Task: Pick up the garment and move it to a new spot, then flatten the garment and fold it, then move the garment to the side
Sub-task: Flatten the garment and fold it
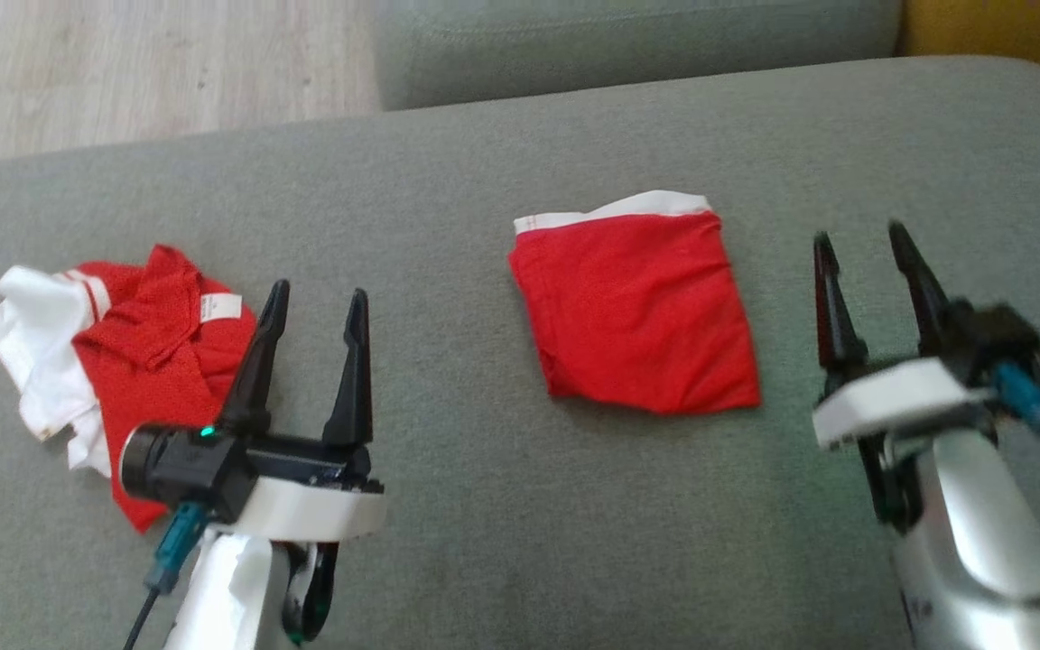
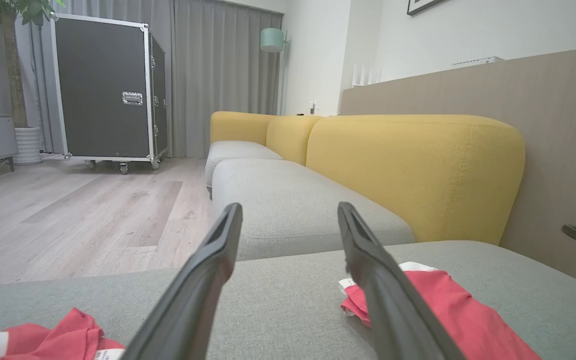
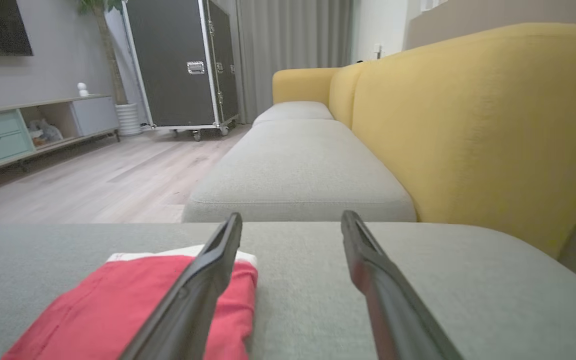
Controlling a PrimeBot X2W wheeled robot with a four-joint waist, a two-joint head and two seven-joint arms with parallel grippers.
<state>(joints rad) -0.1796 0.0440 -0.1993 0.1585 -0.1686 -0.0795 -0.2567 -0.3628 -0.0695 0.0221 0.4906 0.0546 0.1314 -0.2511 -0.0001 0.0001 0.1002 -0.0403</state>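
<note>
A red garment [image 1: 642, 311] with a white waistband lies folded into a neat square on the grey sofa seat [image 1: 502, 506], right of centre. It also appears as a red garment [image 3: 118, 305] left of my right fingers and as a red garment [image 2: 448, 310] behind my left gripper's right finger. My right gripper [image 1: 858, 244] hovers open just right of it, nothing between its fingers. My left gripper [image 1: 317, 302] stands open at the lower left, empty, beside a crumpled red and white shirt [image 1: 114, 352].
The crumpled shirt [image 2: 43, 335] lies at the seat's left end. Yellow back cushions [image 3: 468, 125] run along the right of the sofa. A second grey seat [image 3: 298, 170] lies ahead. Wooden floor [image 2: 78, 210] and a black wheeled case [image 2: 108, 90] are beyond.
</note>
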